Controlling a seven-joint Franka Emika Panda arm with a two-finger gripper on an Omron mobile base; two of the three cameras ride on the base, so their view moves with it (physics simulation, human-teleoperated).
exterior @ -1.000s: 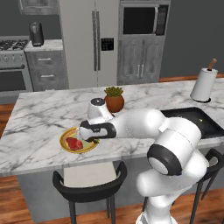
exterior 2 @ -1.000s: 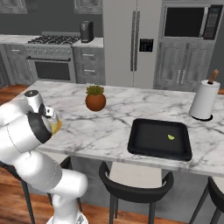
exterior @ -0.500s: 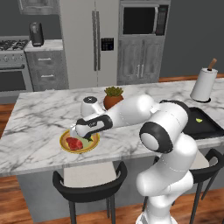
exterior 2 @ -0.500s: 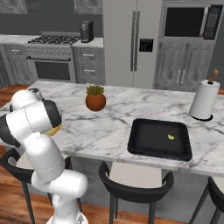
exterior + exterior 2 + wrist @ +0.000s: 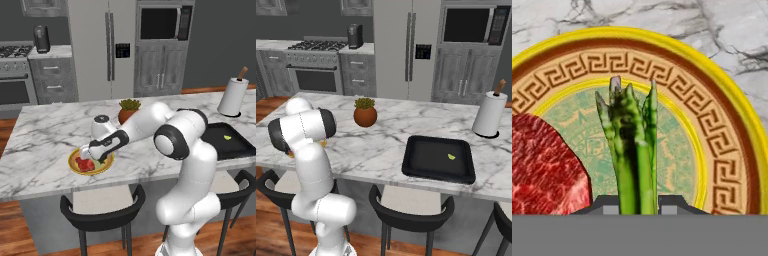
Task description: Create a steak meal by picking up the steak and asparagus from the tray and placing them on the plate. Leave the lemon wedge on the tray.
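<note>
The plate point(image 5: 712, 90), yellow-rimmed with a pale green centre, lies on the marble island near its front left edge point(image 5: 74, 168). On its left half rests the red steak point(image 5: 542, 165) point(image 5: 85, 164). My gripper point(image 5: 637, 205) point(image 5: 97, 156) hovers low over the plate, shut on the asparagus point(image 5: 629, 150), whose green stalks point out over the plate's centre beside the steak. Whether the stalks touch the plate I cannot tell. Far to the right sits the black tray point(image 5: 240, 150) point(image 5: 426, 155), with the lemon wedge point(image 5: 228, 138) point(image 5: 452, 156) on it.
A potted plant point(image 5: 129, 107) stands just behind the plate. A paper towel roll point(image 5: 232, 95) is at the island's far right corner behind the tray. Dark stools point(image 5: 102, 220) line the near edge of the island.
The arm's elbow and upper links have swung up, while the hand has stayed low over the plate, still shut on the asparagus.
</note>
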